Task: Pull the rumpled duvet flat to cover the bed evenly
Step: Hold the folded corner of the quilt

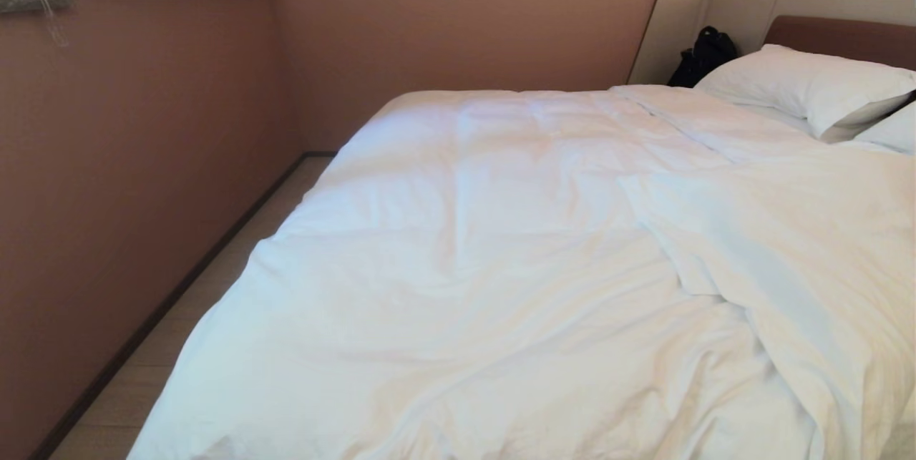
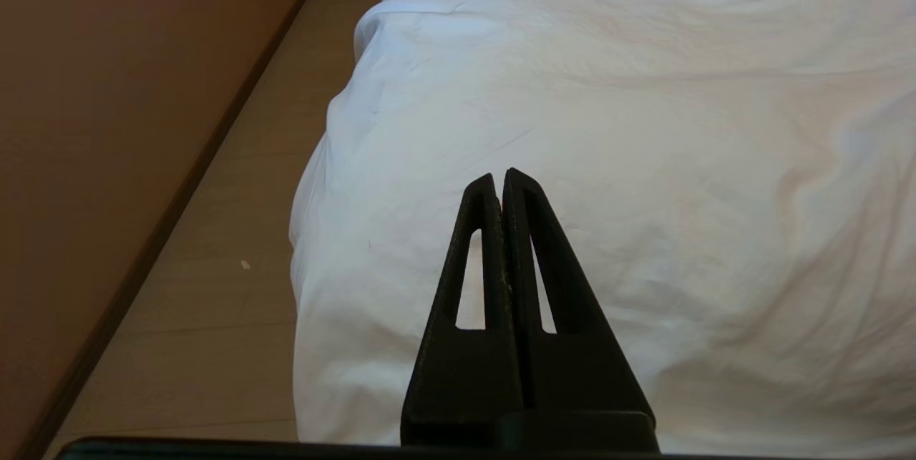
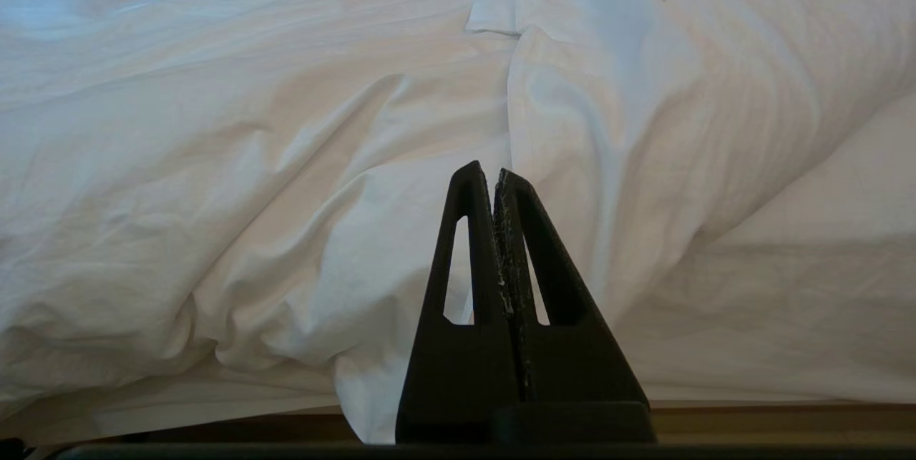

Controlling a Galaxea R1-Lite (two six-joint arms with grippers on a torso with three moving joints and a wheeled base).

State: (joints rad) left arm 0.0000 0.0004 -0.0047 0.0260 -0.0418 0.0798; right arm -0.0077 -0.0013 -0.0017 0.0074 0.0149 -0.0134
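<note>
A large, thick, puffy white duvet (image 1: pixel 501 267) lies across a wide low bed (image 1: pixel 844 34) with a brown padded headboard in a beige surround. On the left and in the middle it spreads fairly smooth and drapes over the left edge toward the pale wood floor (image 1: pixel 236 252). On the right a broad flap is folded back over itself, leaving a raised ridge and deep creases that run toward the near right corner; this is likely the part that needs pulling out. Two white rectangular pillows (image 1: pixel 809 88) rest at the far right by the headboard, with a black bag (image 1: pixel 705 52) just beyond them against the surround.

Neither arm appears in the head view. The black left gripper (image 2: pixel 501 177) hangs at the near left corner of the duvet, fingers pressed together and holding nothing. The black right gripper (image 3: pixel 485 172) points at the folded ridge, likewise closed and empty. Whether either tip touches the cloth is hard to judge. Both seem parked at the near edge, work not yet begun.
</note>
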